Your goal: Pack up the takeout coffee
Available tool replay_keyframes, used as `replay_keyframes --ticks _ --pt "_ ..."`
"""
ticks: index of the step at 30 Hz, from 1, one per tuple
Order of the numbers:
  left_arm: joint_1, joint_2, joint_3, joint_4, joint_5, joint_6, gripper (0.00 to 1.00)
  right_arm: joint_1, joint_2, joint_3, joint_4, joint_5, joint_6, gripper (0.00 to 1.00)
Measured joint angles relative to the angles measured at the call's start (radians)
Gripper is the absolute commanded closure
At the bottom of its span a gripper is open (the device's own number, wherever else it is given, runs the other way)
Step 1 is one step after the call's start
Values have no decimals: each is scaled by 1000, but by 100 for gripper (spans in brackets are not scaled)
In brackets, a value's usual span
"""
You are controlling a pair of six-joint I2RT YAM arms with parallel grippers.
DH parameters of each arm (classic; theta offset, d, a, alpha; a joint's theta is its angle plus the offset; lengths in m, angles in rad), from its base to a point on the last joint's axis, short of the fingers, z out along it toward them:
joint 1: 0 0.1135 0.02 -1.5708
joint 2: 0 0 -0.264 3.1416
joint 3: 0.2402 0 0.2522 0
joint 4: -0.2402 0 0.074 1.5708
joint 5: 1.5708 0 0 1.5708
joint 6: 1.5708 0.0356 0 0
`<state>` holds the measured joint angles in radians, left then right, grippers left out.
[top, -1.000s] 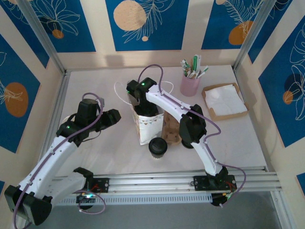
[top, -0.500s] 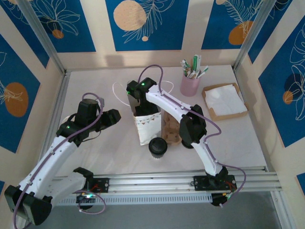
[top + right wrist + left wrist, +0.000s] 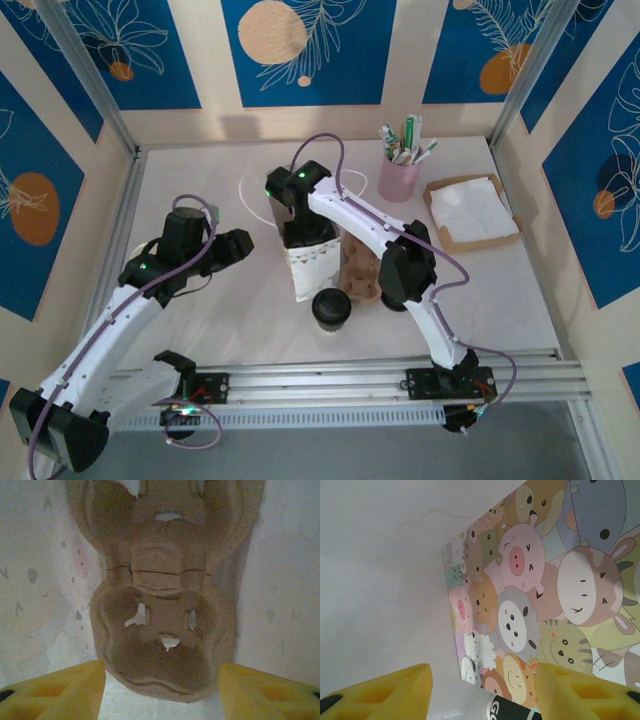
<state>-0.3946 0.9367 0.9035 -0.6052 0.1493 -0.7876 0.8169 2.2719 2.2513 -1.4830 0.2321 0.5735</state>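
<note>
Coffee cup (image 3: 331,307): upright, lid on, lower centre of the overhead view. It stands just below the paper bag (image 3: 310,272) and outside it, so it is not packed yet.

Right gripper (image 3: 160,682): reaches down into the bag mouth with fingers spread and clamping nothing. A pulp tray (image 3: 162,630) lies beneath them between the bag walls, probably as a seat for the cup.

Left gripper (image 3: 481,680): fingers apart and empty, left of the bag, facing its printed side. It is likely waiting there to steady the bag.

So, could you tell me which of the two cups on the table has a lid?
The takeout coffee toward the near edge has a black lid; the pink cup at the back stands open, holding sticks.
</note>
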Motion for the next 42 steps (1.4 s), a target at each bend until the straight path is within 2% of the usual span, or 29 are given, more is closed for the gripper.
replay_keyframes --ticks 21,24,30,42 --pt "0 -13 0 -1 0 0 43 7 -84 60 -21 4 0 19" --pt "0 -18 0 -1 -1 1 38 14 -97 64 -19 5 0 16" --pt "0 -34 20 -11 -19 8 28 21 -144 65 -8 5 -1 15" --pt "1 -95 77 -30 -57 36 13 21 -227 66 29 16 -9 8"
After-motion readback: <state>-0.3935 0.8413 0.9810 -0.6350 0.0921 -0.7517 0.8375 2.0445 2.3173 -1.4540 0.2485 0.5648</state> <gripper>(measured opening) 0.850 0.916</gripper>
